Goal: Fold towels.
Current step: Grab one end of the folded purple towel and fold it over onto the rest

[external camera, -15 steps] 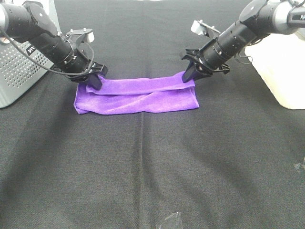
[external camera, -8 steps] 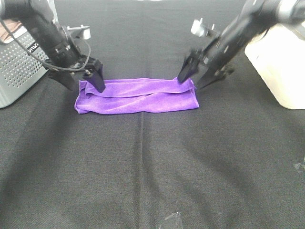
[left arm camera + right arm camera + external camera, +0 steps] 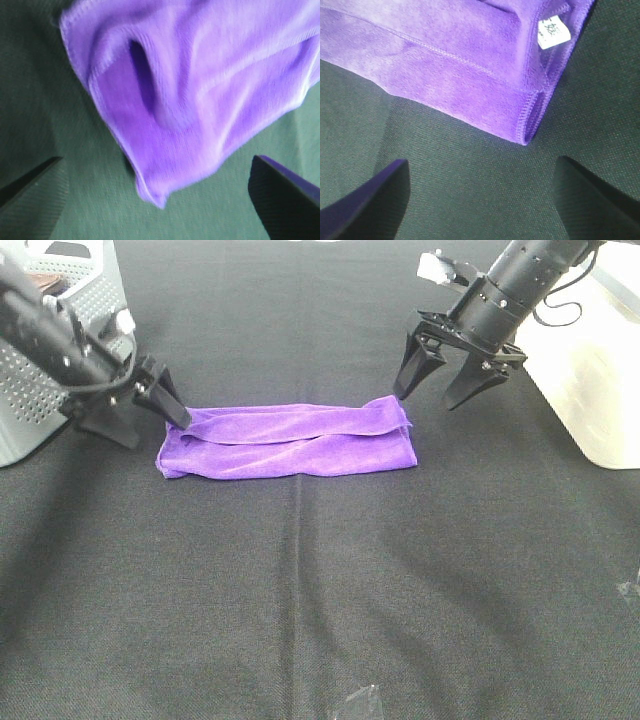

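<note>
- The purple towel lies flat on the black table cloth. It is folded into a long strip and sits between your two arms.
- Your left gripper is wide open and holds nothing. It is just beside the left end of the towel.
- Your right gripper is wide open too, with nothing in it. It hangs near the far corner at the right end.
- The towel looks soft, fuzzy and light. It will flop and bend as soon as you lift it, and it will not break.
- The layers lie loose on each other, so they may slide apart. I think you should pinch all the layers at once.
- A good place to grab is a corner of a short end, where the stitched edges meet. At the right end, that is near the little white label.
- At the left end there is a puffy bump in the cloth. That view is blurry, so I cannot be sure how many layers lie there.
- Lift both ends evenly, or the middle may sag and the fold may come out crooked.
</note>
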`<state>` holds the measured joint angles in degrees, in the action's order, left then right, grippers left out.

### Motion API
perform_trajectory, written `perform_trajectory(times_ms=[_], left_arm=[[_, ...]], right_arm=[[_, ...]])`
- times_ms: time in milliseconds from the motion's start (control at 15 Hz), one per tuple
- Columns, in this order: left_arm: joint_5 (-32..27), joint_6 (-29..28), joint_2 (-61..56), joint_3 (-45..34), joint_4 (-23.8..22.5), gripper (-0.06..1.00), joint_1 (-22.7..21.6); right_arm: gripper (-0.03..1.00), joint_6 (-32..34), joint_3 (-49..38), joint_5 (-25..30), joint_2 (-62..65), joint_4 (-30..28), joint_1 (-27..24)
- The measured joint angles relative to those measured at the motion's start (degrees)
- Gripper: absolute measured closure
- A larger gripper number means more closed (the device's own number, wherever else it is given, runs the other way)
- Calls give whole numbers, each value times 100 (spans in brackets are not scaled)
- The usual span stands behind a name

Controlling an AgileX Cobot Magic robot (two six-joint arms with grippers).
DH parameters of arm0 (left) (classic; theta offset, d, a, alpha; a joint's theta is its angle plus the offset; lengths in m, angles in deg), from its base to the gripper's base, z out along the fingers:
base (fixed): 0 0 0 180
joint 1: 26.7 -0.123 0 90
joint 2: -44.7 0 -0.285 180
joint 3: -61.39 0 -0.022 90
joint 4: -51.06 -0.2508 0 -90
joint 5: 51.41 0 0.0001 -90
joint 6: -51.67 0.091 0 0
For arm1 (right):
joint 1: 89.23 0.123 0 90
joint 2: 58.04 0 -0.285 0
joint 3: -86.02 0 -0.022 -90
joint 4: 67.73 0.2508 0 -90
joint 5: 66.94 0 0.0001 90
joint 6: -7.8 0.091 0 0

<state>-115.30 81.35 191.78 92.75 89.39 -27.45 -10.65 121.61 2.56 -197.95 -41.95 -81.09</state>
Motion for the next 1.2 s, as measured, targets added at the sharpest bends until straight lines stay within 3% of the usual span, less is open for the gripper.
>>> perform_trajectory(times_ms=[400, 733, 1000, 1200], left_arm=[[109, -218, 172, 6, 120, 6, -11], [166, -533, 327, 115, 143, 19, 309], [132, -779, 584, 458, 86, 49, 728], [109, -882, 590, 470, -286, 87, 773]], right_arm=[[22, 0, 0, 0, 0, -23, 0], [22, 29, 0, 0, 0, -23, 0], [22, 138, 0, 0, 6, -23, 0], [22, 189, 0, 6, 63, -29, 0]])
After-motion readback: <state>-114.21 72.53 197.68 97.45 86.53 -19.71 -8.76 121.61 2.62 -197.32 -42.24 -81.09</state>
